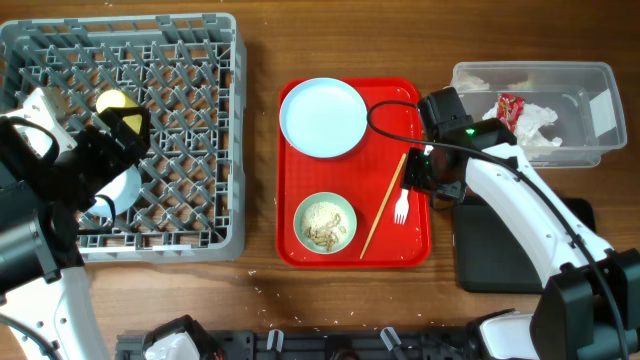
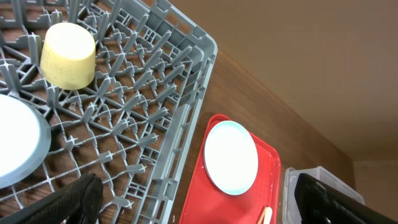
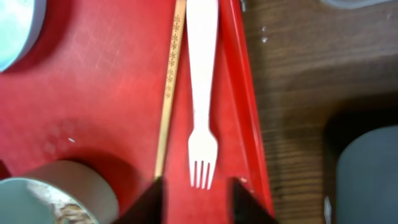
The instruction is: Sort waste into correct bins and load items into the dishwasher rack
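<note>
On the red tray (image 1: pixel 300 250), the white fork (image 1: pixel 400 210) (image 3: pixel 203 93) lies beside the chopstick (image 1: pixel 383 205) (image 3: pixel 169 93). My right gripper (image 1: pixel 415 185) (image 3: pixel 198 199) is low over the fork, closing, with one finger on each side of the tines and not touching them. The pale blue plate (image 1: pixel 323 117) (image 2: pixel 231 157) and the mint bowl (image 1: pixel 325 222) of food scraps also rest on the tray. My left gripper (image 1: pixel 128 135) (image 2: pixel 202 205) hangs open and empty over the grey rack (image 1: pixel 200 60), which holds the yellow cup (image 1: pixel 112 102) (image 2: pixel 67 55) and the light blue bowl (image 1: pixel 125 188) (image 2: pixel 18 143).
The clear tub (image 1: pixel 600 80) at the back right holds a red wrapper (image 1: pixel 510 108) and white tissue (image 1: pixel 540 125). The black tray (image 1: pixel 500 260) lies right of the red tray, partly under my right arm. Bare wood separates the rack and the red tray.
</note>
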Controlling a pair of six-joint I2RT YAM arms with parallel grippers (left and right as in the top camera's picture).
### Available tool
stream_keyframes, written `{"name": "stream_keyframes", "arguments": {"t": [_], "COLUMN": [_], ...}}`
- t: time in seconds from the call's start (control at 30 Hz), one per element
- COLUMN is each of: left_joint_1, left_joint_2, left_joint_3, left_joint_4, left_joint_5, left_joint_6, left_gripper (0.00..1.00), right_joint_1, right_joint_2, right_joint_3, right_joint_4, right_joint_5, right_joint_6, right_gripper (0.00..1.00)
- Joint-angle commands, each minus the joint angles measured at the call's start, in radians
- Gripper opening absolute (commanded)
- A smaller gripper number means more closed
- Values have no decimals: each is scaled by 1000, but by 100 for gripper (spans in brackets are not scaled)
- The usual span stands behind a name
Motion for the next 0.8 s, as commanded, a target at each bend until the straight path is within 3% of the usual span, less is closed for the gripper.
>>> {"name": "stream_keyframes", "arguments": {"t": [0.0,0.07,0.13,0.2,0.27,0.4,0.57,0.77], "left_joint_1": [-3,-3,-3,-3,-3,-3,-3,-3], "left_joint_2": [0,0,0,0,0,0,0,0], "left_joint_3": [2,2,2,2,2,2,2,2], "left_joint_4": [2,2,2,2,2,2,2,2], "left_joint_5": [-2,-2,-2,-2,-2,-2,-2,-2], "left_joint_6": [9,9,9,9,9,9,9,9], "left_gripper": [100,100,100,100,100,100,100,100], "right_joint_1": [2,2,2,2,2,2,2,9], "right_joint_2": [9,8,8,8,8,10,10,10], "right_joint_3": [-8,-6,-6,-6,-6,-8,-9,-9], "right_joint_4": [-6,-1,5,8,11,24,53,66], "right_joint_5": [-111,-116,-116,-114,-93,-36,-35,-90], "right_joint_6": [-1,-3,-33,-61,-79,-76,-76,-58], "right_gripper": [17,20,28,56,70,77,78,68]}}
